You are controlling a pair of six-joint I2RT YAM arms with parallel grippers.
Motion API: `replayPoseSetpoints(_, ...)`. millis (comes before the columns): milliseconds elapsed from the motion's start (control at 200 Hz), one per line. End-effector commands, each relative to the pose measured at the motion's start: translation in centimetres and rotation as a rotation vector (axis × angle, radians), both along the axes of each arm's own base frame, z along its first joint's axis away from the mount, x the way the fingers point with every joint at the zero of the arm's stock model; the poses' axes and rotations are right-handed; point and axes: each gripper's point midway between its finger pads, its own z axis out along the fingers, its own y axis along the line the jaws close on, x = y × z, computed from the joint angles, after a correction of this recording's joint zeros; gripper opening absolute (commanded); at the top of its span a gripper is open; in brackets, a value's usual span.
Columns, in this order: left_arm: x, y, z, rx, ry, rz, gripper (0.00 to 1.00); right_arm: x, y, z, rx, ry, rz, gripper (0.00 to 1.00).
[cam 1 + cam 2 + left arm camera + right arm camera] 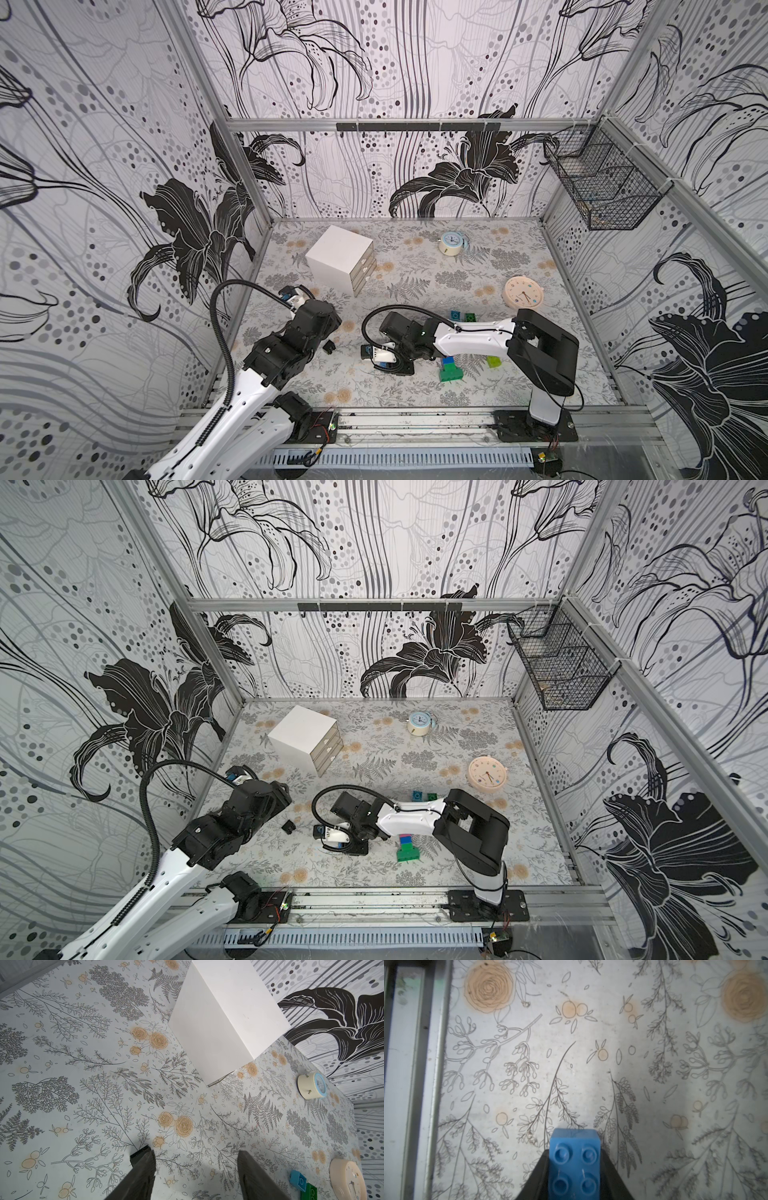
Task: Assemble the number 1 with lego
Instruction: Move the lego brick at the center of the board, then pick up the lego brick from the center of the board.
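At the left, the left pincer [195,1153] hangs over the flower-printed tabletop [365,395]. Its two dark, matte fingers [143,1174] stand wide with nothing between them. A small black brick [329,347] lies on the tabletop near it. Farther back stands a smooth white box of drawers [340,259]. Near the middle, the right pincer [574,1152] is clamped on a glossy blue brick [575,1169] with four round studs, held over the near part of the tabletop. Just right of it is a stack of bricks [407,848], with an oblong green one at the bottom and blue and pink above. A lime brick [494,361] sits beside the stack, partly under the arm. Farther back, a light blue brick [456,316] and a dark green brick [470,317] lie just beside each other. A round peach clock [524,295] lies to their right, and a blue-faced clock [451,242] is at the far side.
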Motion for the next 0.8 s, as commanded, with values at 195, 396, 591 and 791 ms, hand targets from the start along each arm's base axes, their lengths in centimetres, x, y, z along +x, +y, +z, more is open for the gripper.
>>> replayPoseSetpoints(195, 1.5, -2.2, -0.3, -0.033, 0.027, -0.078, 0.70, 1.5, 0.4, 2.9, 0.071, -0.022, -0.083, 0.60)
replayPoseSetpoints(396, 2.4, -3.0, -1.1, -0.011, 0.041, -0.140, 0.73, 3.8, -1.3, 9.3, 0.228, 0.012, -0.335, 0.75)
replayPoseSetpoints(591, 3.2, -4.0, -2.2, 0.031, 0.095, -0.207, 0.73, 8.6, -14.2, 10.1, 0.016, -0.080, -1.172, 0.64)
replayPoseSetpoints(791, 3.4, -3.8, -4.2, 0.054, 0.167, -0.200, 0.73, 7.0, -22.9, 9.1, -0.097, 0.088, -1.518, 0.60)
